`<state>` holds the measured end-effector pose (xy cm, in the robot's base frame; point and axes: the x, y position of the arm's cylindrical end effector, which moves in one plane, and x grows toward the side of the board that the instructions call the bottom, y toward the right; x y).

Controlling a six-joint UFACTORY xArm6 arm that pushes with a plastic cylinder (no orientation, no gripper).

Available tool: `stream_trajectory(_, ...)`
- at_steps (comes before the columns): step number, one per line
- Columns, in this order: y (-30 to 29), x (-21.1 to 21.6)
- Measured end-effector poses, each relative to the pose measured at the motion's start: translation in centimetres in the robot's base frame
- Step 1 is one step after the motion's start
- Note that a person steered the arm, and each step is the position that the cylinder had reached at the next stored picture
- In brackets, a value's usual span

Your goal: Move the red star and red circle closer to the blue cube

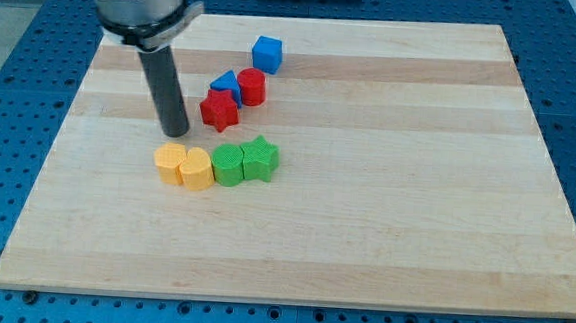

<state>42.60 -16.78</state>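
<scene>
The red star (219, 110) lies on the wooden board (387, 188), touching the blue triangle (225, 84) above it. The red circle (252, 86) stands just right of the triangle. The blue cube (267, 53) sits further up, a small gap above the red circle. My tip (176, 131) rests on the board to the left of the red star, a short gap away, and just above the yellow blocks.
A row of blocks lies below the red star: a yellow block (171, 161), a yellow heart (195, 169), a green circle (228, 164) and a green star (259, 158), all touching in a line.
</scene>
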Motion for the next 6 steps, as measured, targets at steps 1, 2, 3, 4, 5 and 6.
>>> stream_trajectory(1, -0.4, 0.4)
stream_trajectory(2, 2.1, 0.2)
stream_trajectory(3, 4.7, -0.5)
stream_trajectory(4, 5.4, -1.5)
stream_trajectory(5, 5.1, -3.6)
stream_trajectory(6, 4.3, -5.4)
